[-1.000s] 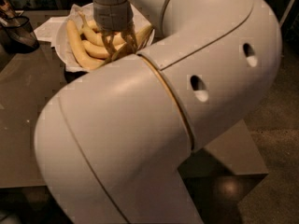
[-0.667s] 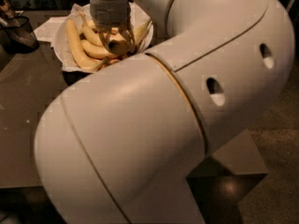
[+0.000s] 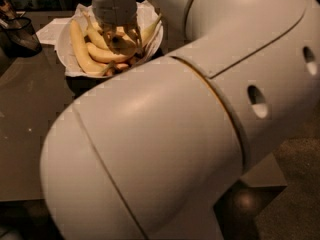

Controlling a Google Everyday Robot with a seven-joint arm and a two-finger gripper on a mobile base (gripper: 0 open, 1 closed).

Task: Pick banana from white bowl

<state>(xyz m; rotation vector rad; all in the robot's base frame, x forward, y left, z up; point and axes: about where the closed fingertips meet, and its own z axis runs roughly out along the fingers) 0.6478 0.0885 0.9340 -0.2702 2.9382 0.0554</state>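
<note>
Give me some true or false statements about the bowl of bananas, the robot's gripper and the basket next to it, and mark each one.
1. The gripper is low over the round white paper-lined bowl, among the yellow bananas. True.
2. The bowl holds only one banana. False: several bananas lie in it.
3. The dark mesh basket stands to the left of the bowl in the camera view. True.
4. The bananas lie in the mesh basket. False: they lie in the white bowl, and the basket stands apart from it.
5. The robot's large white arm fills much of the camera view. True.
</note>
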